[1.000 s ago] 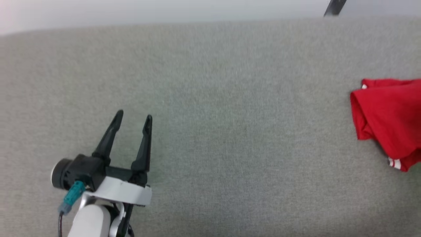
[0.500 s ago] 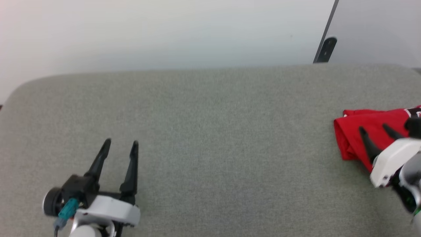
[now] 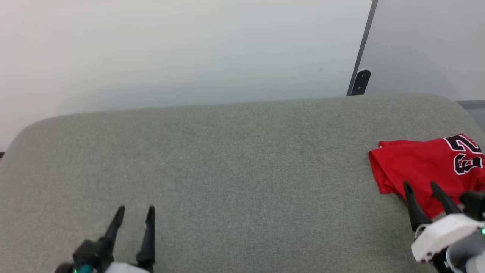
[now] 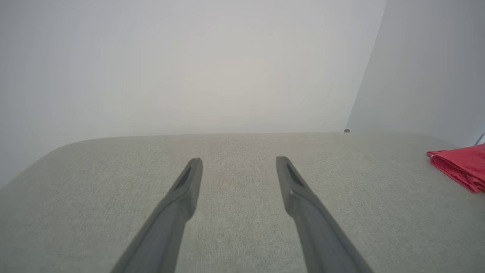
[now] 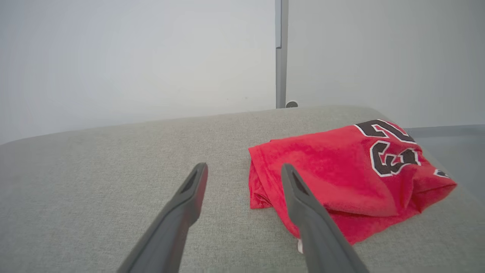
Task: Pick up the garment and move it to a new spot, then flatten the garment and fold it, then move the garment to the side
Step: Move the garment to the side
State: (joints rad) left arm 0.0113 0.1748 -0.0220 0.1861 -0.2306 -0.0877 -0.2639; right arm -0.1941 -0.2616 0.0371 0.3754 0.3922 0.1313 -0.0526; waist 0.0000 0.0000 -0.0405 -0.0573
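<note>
Close to me, my left gripper [image 3: 135, 208] and my right gripper [image 3: 420, 185] hold their long dark fingers apart over the grey fabric-covered surface [image 3: 242, 163], and the folded red jersey garment [image 3: 416, 167] with black numbers lies just beyond my right gripper, at the surface's right end.

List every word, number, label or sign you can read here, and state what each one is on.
"23": black digits with white outlines, on the red garment; they appear turned on their side in the head and right wrist views.
Unreadable: a scrap of black lettering with a white edge at the garment's folded far end. Too little of it shows.
No other text can be read.
</note>
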